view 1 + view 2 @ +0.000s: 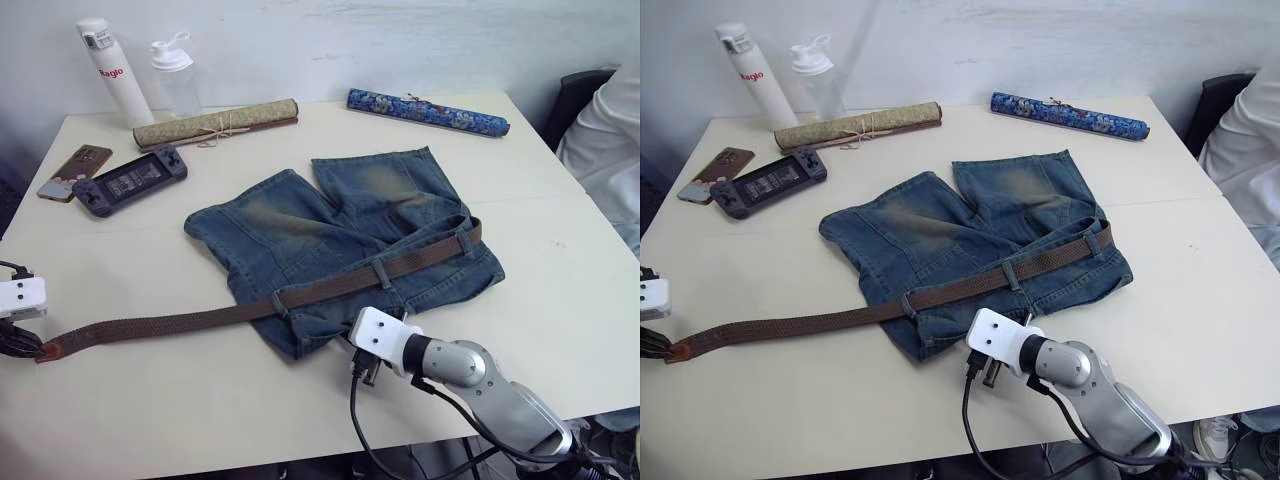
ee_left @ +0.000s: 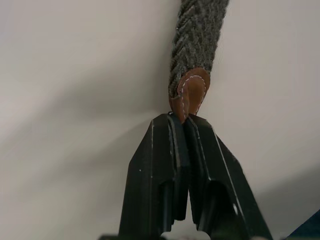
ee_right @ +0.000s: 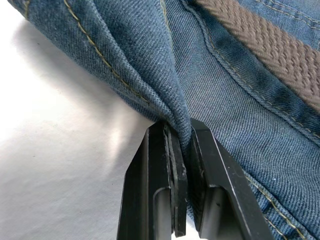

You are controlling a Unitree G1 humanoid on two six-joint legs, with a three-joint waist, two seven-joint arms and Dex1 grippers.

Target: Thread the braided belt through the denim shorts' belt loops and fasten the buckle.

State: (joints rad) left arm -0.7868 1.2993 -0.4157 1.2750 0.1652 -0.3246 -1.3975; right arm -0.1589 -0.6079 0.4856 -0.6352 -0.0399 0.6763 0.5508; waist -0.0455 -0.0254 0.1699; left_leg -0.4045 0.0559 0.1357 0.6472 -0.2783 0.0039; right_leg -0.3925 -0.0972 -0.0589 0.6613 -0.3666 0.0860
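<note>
At the table's left edge the left gripper (image 2: 186, 131) is pinched tight on the tan leather tip of the braided belt (image 1: 190, 322), the stitched end caught between its two black fingers. From there the strap lies flat across the bare table (image 1: 180, 400) and runs rightward into the denim shorts (image 1: 300, 235), which lie in the middle with the legs pointing away from the robot. The belt passes under the belt loops (image 1: 381, 273) along the waistband and ends near the shorts' far right corner; I cannot make out the buckle there.

The woven strap looks limp and light, with a rough braid that should drag in the loops rather than slide. The leather tip seems the stiffest part and so the sensible place to hold.

Further right, at the near edge of the shorts, the right gripper (image 3: 181, 150) is clamped on a fold of denim at the waistband. The cloth is soft and bunches readily, so I judge it needs pinning like this while the belt is pulled.
</note>
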